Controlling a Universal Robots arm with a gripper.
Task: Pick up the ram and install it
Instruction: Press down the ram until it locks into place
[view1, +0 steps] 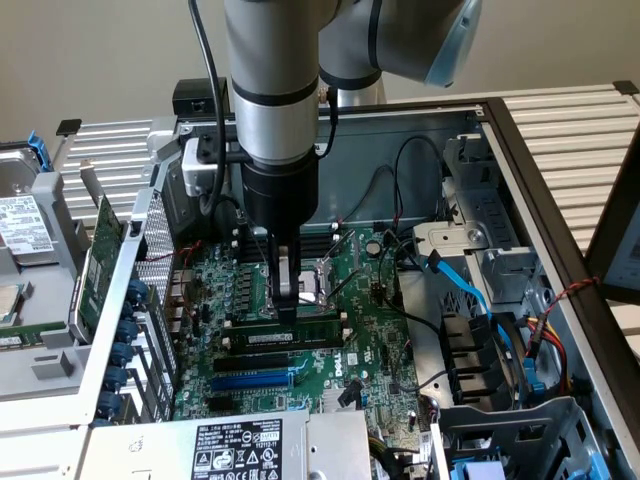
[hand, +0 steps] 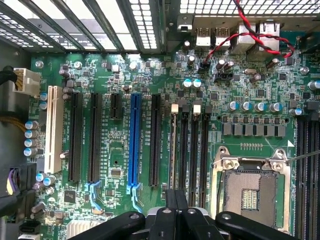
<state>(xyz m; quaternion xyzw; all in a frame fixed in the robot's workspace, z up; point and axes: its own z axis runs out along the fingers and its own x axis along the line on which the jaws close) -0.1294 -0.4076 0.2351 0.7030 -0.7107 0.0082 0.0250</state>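
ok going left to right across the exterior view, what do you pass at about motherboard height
Hard drive → upright green expansion card → perforated metal panel → gripper, shut, right above the ram → CPU socket → blue cable → red and yellow wires.

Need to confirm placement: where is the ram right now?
In the exterior view the ram stands on edge in a black slot mid-motherboard, under the gripper, just above the blue slot.
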